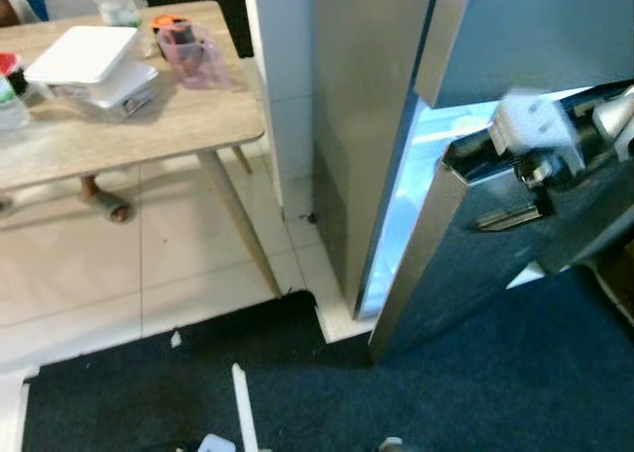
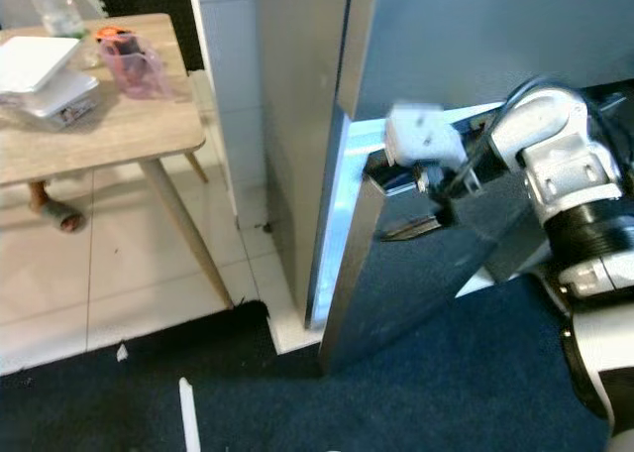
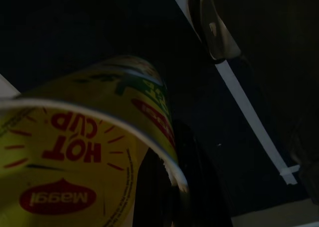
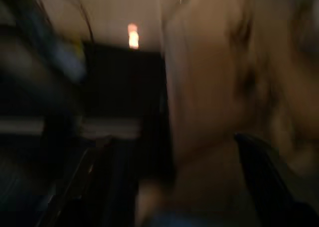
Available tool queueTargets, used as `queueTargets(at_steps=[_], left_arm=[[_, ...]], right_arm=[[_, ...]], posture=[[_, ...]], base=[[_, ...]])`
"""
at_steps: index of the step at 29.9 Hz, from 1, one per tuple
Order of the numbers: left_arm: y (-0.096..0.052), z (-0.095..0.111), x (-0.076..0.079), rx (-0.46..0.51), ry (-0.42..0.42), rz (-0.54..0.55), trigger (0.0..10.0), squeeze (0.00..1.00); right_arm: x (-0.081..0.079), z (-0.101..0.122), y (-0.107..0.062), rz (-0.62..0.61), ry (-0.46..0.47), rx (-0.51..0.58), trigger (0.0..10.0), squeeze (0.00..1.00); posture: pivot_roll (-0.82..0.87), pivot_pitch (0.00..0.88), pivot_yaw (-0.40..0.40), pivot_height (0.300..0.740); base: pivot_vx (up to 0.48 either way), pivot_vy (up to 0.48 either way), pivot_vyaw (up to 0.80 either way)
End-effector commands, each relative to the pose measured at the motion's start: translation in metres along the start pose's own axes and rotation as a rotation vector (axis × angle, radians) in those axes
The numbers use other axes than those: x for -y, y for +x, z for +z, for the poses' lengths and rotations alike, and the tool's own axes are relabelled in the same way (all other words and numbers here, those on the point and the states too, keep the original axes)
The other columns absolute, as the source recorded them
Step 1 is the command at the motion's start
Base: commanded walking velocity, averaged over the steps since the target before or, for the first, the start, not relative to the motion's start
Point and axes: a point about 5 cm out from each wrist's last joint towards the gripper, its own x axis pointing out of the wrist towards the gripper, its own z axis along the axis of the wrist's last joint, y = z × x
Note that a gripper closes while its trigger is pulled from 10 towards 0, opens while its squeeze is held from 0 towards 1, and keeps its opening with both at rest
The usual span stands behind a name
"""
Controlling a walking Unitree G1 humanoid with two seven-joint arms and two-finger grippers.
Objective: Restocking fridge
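While the left gripper (image 3: pixel 174 187) hangs low clamped on the noodle cup (image 3: pixel 84 152), the right gripper (image 2: pixel 436 189), grip unclear, sits right at the fridge door (image 2: pixel 416 283) edge, so it's nearer.

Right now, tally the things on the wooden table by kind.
White lidded containers: 2
Pink plastic jug: 1
Clear bottle: 1
Orange-lidded item: 1
Partly cut-off items at the table's left edge: at least 1, kind unclear
Total: at least 6
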Motion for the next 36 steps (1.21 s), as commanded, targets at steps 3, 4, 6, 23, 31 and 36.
queueTargets(at_steps=[3,4,6,23,31,36], left_arm=[[0.001,0.001,0.012,0.012,-0.004,-0.046,10.0,0.00],[0.001,0.001,0.012,0.012,-0.004,-0.046,10.0,0.00],[0.001,0.003,0.012,0.017,0.002,-0.044,10.0,0.00],[-0.003,0.001,-0.027,-0.006,0.101,0.114,10.0,0.00],[-0.004,0.006,-0.038,-0.002,0.136,0.199,10.0,0.00],[-0.004,0.006,-0.039,-0.003,0.149,0.210,10.0,0.00]], right_arm=[[0.013,0.001,0.001,-0.074,-0.023,0.054,10.0,0.00],[0.013,0.001,0.001,-0.074,-0.023,0.054,10.0,0.00],[0.017,-0.014,0.007,-0.098,-0.003,-0.013,10.0,0.00],[0.032,-0.049,-0.002,-0.402,0.109,-0.340,0.0,0.00],[0.031,-0.077,-0.012,-0.498,0.158,-0.613,0.0,0.00],[0.013,-0.104,-0.027,-0.448,0.198,-0.872,0.0,0.00]], posture=[[-0.08,0.127,-0.082,0.740],[-0.08,0.127,-0.082,0.740],[-0.08,0.129,-0.082,0.740],[-0.08,0.135,-0.082,0.740],[-0.09,0.135,-0.087,0.740],[-0.09,0.136,-0.093,0.740]], base=[[0.000,0.000,0.00],[0.000,0.000,0.00],[0.000,0.000,0.00],[0.000,0.000,0.00],[0.000,0.000,0.00],[0.000,0.000,0.00]])
